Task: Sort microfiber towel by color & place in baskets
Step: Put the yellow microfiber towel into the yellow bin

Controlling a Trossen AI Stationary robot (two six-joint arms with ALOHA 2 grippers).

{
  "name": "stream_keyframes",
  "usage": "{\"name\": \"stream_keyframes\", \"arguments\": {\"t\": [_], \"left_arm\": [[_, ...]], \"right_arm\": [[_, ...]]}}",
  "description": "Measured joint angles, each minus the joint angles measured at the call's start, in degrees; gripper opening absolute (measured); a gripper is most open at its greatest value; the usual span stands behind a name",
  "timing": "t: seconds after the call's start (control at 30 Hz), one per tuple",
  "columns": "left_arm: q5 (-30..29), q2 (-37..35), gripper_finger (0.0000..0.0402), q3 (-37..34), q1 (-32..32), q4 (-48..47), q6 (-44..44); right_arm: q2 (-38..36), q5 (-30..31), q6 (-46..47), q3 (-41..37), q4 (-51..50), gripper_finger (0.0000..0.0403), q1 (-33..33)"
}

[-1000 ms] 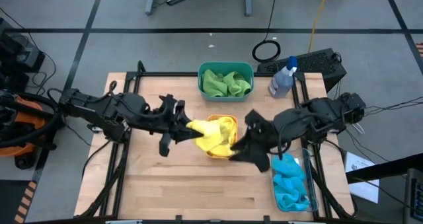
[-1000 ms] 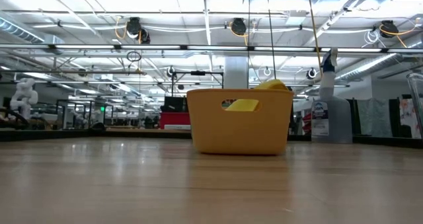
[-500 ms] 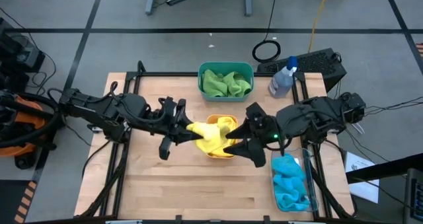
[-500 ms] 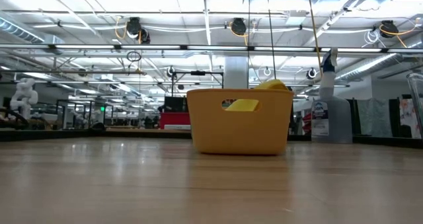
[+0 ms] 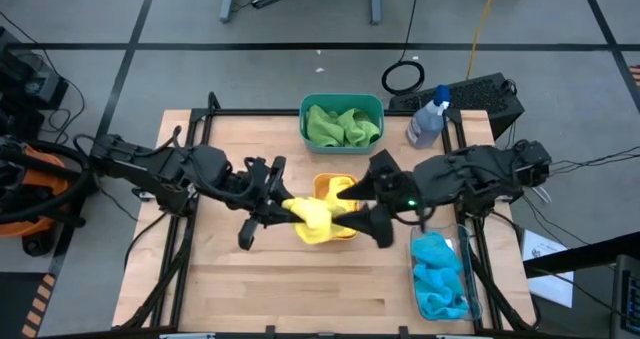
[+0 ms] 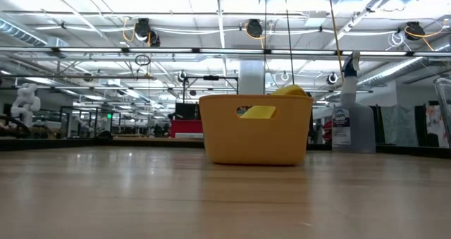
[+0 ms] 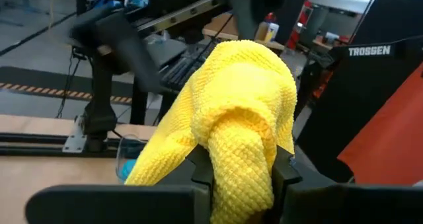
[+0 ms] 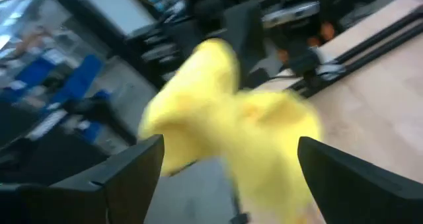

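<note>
Left gripper [image 5: 283, 205] pinching yellow towel [image 5: 315, 219]; right gripper [image 5: 362, 207], spread, at its 3 o'clock. Your risk: towel drapes outside orange basket [image 5: 335, 184], or grippers collide.

Left arm reaching toward 3 o'clock, left gripper [image 5: 285, 205] clamping a yellow towel [image 5: 312, 219], right arm reaching toward 9 o'clock, right gripper [image 5: 365, 204] standing with fingers spread wide, facing the left one.

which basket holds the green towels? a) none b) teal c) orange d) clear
b, in the high view the green towels lie in the teal basket at the table's far edge, while the clear basket holds blue towels.
</note>
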Motion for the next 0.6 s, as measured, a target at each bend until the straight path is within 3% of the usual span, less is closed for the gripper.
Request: {"name": "stream_keyframes", "arguments": {"t": [0.2, 0.6], "left_arm": [[0.45, 1.24, 0.0061, -0.02, 2.07, 0.01, -0.85], [0.77, 1.36, 0.0061, -0.02, 3.82, -0.47, -1.05]], "right_arm": [[1.64, 0.70, -3.60, -0.02, 2.40, 0.0341, -1.44], [0.86, -4.75, -6.27, -0.02, 0.00, 0.0341, -2.57]]}}
